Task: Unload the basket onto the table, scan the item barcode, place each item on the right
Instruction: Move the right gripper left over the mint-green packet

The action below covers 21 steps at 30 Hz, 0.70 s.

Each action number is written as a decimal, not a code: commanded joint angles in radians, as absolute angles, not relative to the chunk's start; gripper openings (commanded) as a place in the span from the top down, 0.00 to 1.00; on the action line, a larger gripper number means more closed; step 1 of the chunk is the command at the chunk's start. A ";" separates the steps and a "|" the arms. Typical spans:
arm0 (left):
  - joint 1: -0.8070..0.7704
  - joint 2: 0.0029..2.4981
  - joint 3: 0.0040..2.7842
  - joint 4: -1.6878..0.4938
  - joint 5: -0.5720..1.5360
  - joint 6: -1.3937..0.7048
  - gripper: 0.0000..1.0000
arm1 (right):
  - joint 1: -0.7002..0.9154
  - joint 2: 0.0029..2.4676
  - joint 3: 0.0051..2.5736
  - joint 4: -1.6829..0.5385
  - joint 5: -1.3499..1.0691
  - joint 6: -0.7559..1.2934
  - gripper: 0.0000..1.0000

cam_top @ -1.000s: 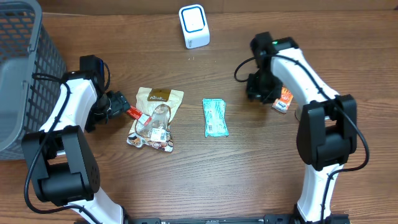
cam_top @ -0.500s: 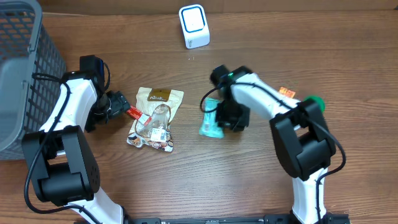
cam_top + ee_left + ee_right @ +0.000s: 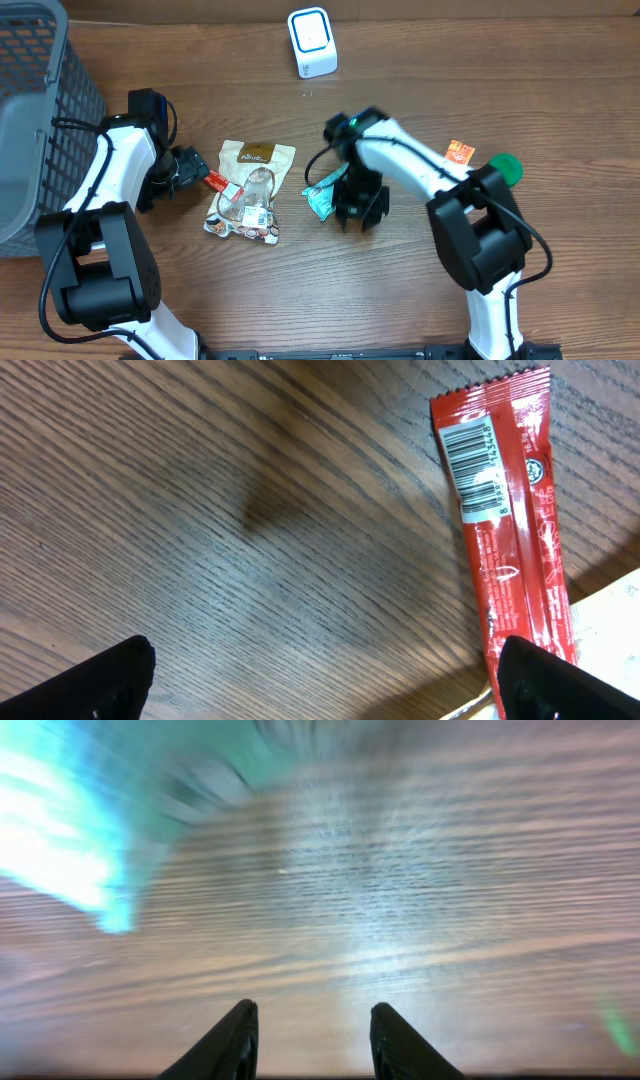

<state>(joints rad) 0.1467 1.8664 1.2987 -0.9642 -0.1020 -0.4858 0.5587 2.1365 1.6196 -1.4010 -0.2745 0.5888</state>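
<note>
1. the left gripper (image 3: 197, 172) sits low over the table (image 3: 330, 300), on the left side, with its jaws spread as wide as they go and nothing between them.
2. in the left wrist view its two dark fingertips (image 3: 105, 678) stand far apart at the bottom corners. bare wood lies between them.
3. a red stick packet (image 3: 505, 540) lies flat just ahead of that gripper, its white barcode label (image 3: 472, 455) facing up. one end of it runs down to the right-hand fingertip; whether they touch i cannot tell.
4. the stick's far end reaches a brown and white snack bag (image 3: 252, 185), which lies flat near the middle left.
5. the right gripper (image 3: 360, 212) hangs near the table's centre, pointing down.
6. in the blurred right wrist view its fingertips (image 3: 232, 1040) are partly apart, with only wood in the gap, so it holds nothing.
7. the teal packet (image 3: 320, 193) lies on the table just to the left of the right gripper, tilted. whether a finger touches it i cannot tell.
8. the white and blue scanner (image 3: 312, 42) stands at the far edge, well apart from the teal packet.
9. a grey mesh basket (image 3: 35, 120) fills the far left corner.
10. a small orange packet (image 3: 459, 153) and a green round thing (image 3: 506, 166) lie to the right, beside the right arm.
</note>
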 commanded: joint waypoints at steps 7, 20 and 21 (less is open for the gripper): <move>0.157 1.864 1.317 -0.963 -0.122 -0.471 0.00 | 0.515 2.128 1.747 -1.265 -0.312 0.519 0.85; 0.157 1.864 1.317 -0.963 -0.123 -0.471 0.01 | 0.515 2.139 1.649 -1.187 -0.235 0.524 0.86; 0.157 1.864 1.317 -0.963 -0.123 -0.471 0.00 | 0.515 2.139 1.642 -1.184 -0.224 0.524 0.86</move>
<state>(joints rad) 0.1467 1.8664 1.2987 -0.9642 -0.1020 -0.4858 0.5117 2.1365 1.6680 -1.1927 -0.2661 0.5240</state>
